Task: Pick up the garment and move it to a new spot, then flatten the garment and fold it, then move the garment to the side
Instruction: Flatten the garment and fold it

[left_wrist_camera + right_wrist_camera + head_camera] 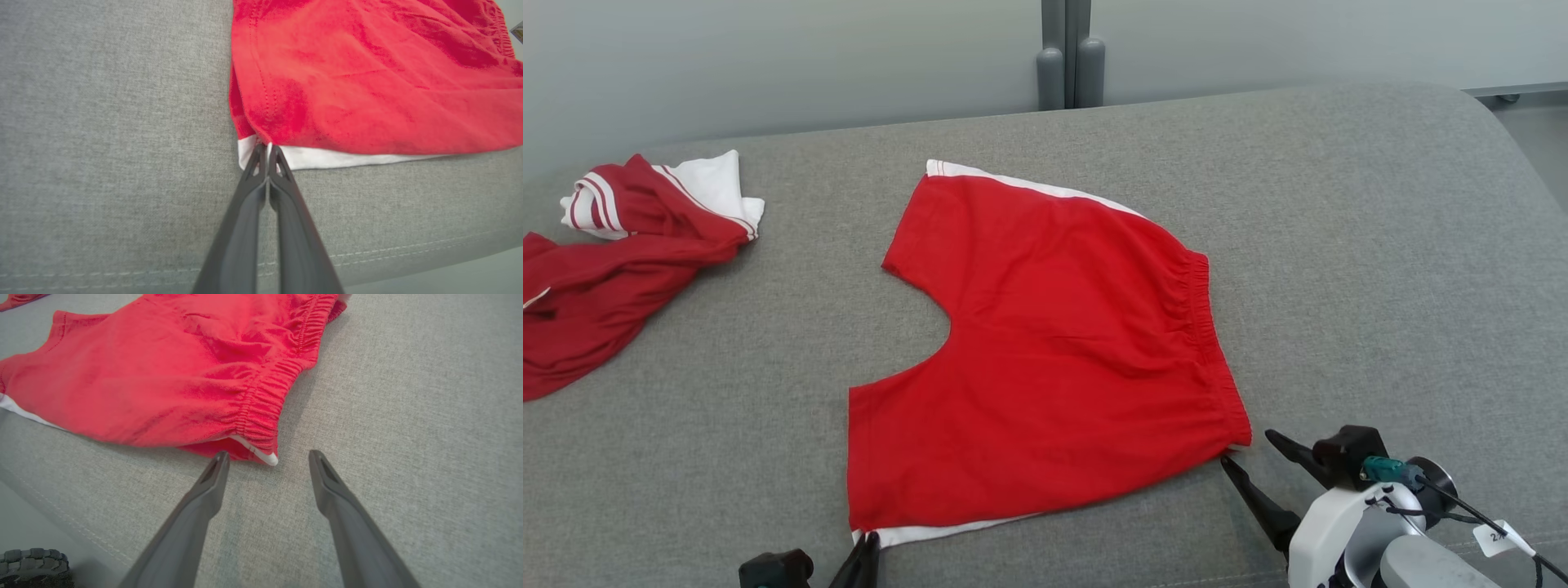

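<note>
On the grey surface [1339,245] in head view, you've got the red shorts [1054,351] flat, mid-frame; L gripper [870,541] at near leg corner, R gripper [1248,449] by waistband corner. L wrist view: jaws pressed together, pinching the white hem. R wrist view: jaws spread, waistband corner sitting btwn the tips.

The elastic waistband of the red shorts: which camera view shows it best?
The right wrist view: the waistband lies close there, its gathers sharp. The head view shows its whole length, but small. The left wrist view catches just a short piece at its top right corner.
</note>
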You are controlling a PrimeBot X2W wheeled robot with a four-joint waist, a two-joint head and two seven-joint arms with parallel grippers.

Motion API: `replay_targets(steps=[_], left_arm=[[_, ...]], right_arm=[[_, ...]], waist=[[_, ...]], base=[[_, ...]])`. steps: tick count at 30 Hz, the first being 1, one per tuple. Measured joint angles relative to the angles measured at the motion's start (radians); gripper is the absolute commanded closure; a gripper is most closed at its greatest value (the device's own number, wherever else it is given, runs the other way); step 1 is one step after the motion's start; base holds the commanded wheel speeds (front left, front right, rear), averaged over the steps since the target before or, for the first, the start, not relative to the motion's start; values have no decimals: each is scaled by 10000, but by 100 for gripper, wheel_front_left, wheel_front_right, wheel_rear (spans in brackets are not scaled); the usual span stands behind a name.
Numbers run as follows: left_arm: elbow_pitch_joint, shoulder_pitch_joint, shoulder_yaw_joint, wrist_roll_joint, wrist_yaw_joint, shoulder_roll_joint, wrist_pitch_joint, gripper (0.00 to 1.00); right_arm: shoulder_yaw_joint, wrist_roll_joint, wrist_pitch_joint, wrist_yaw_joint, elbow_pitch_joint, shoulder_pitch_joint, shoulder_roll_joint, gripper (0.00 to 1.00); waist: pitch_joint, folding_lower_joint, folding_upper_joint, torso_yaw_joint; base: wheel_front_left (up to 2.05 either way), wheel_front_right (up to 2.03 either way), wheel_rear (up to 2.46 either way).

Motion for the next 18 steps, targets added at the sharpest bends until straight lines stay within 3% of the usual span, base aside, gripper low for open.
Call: replay_targets(steps=[10,11,12,13,15,16,17,18], left_arm=[[134,-314,-115,88,-205,-50,-314,100],[148,-355,-113,88,-207,-50,-318,100],[173,-403,-111,88,-207,-52,-380,100],[178,-436,-100,88,-211,-54,-407,100],[219,-450,-69,88,-213,-61,-495,100],[244,-452,-56,88,-213,-63,-497,100],[268,-453,-48,88,-219,-65,-531,100],[280,-454,-29,86,-221,-69,-596,100]], right_arm=[[476,-320,-56,165,422,-621,-50,0],[535,-355,-52,167,479,-672,-46,5],[593,-355,-44,167,533,-717,-44,22],[662,-353,-42,169,593,-770,-44,53],[746,-353,-40,201,694,-852,-12,75],[767,-351,-38,222,750,-865,13,75],[788,-343,-38,253,796,-867,29,97],[807,-326,-38,253,823,-867,38,100]], waist=[[102,0,0,254],[114,0,0,286],[127,0,0,320],[138,0,0,354],[158,0,0,418],[165,0,0,451],[170,0,0,483],[171,0,0,515]], base=[[0,0,0],[0,0,0],[0,0,0],[0,0,0],[0,0,0],[0,0,0],[0,0,0],[0,0,0]])
